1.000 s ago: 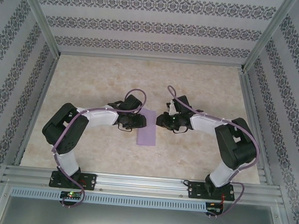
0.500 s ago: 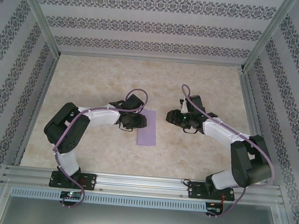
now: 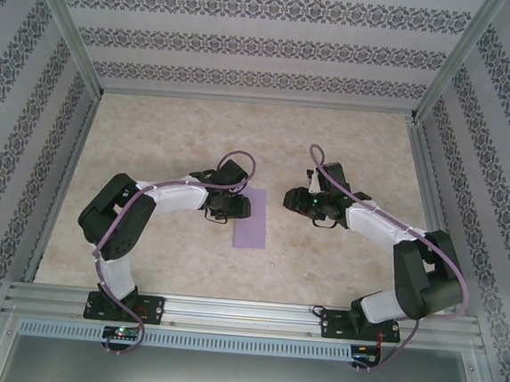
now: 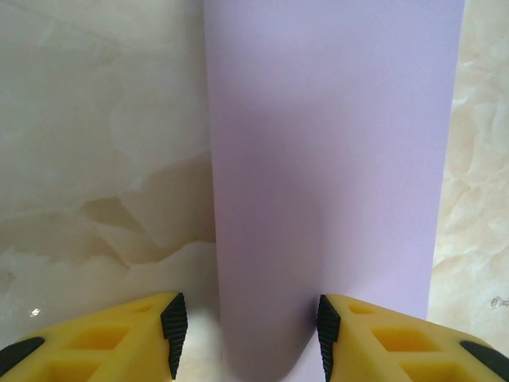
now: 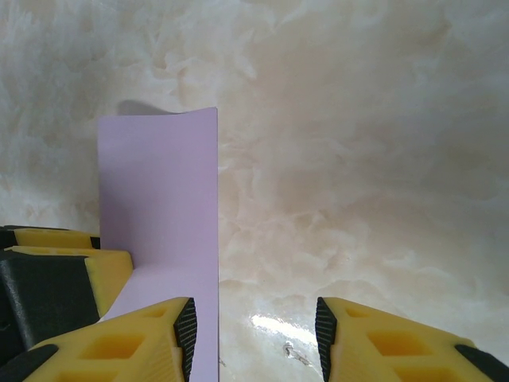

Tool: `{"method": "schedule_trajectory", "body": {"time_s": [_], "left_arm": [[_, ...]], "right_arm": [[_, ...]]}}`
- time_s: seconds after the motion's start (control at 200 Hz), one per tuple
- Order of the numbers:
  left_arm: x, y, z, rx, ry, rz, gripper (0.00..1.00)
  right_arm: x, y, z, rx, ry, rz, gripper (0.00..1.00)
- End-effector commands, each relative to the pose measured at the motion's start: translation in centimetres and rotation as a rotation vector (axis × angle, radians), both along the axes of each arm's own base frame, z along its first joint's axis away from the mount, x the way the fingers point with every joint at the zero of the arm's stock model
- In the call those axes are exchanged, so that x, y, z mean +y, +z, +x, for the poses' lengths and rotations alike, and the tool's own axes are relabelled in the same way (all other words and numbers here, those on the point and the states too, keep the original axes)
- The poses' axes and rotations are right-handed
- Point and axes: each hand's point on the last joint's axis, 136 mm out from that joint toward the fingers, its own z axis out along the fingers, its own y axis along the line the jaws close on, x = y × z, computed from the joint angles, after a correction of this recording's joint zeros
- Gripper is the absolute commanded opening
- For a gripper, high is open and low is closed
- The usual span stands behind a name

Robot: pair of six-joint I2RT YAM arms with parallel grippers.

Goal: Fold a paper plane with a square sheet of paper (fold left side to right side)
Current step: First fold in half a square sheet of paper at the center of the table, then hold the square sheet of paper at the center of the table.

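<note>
**A:** Square sheet of paper [image 3: 252,219] lies mid-worktop [image 3: 172,121] between the two arms. It shows as a narrow rectangle, so the left-to-right fold reads as already made.

**B:** That is a judgement; I cannot tell the layers apart. Tools?

**A:** Left tool [image 4: 245,328]: fingers apart, low over the sheet, nothing clamped. Right tool [image 5: 254,330]: fingers apart over bare worktop, just beside the sheet's long right edge.

**B:** Step in hand?

**A:** Probably setting the crease. The next move calls for a firm press along the fold, with the loose edges kept aligned. Thin paper may slide.

**B:** Room?

**A:** Ample bare worktop beyond and to both sides. The frame rails [image 3: 70,139] are well apart. The tightest gap is between the two tools.
</note>
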Motion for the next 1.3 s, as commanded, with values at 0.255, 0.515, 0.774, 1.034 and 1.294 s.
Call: {"method": "schedule_trajectory", "body": {"time_s": [0.255,0.515,0.774,1.034,1.294], "left_arm": [[-0.2,-1.7,-1.0,0.038,-0.028,0.045,0.51],[0.1,-1.8,-0.9,0.036,0.002,0.052,0.51],[0.3,-1.8,-1.0,0.036,0.000,0.059,0.50],[0.3,-1.8,-1.0,0.036,0.000,0.059,0.50],[0.2,-1.8,-1.0,0.038,-0.001,0.057,0.50]], "right_arm": [[1.7,-0.9,-1.0,0.043,0.061,0.032,0.42],[2.5,-0.9,-1.0,0.045,0.081,0.029,0.41],[3.3,-0.9,-1.4,0.057,0.103,0.042,0.40],[7.0,-1.7,-1.8,0.125,0.177,0.148,0.07],[8.4,-3.7,-1.5,0.184,0.196,0.130,0.00]]}}
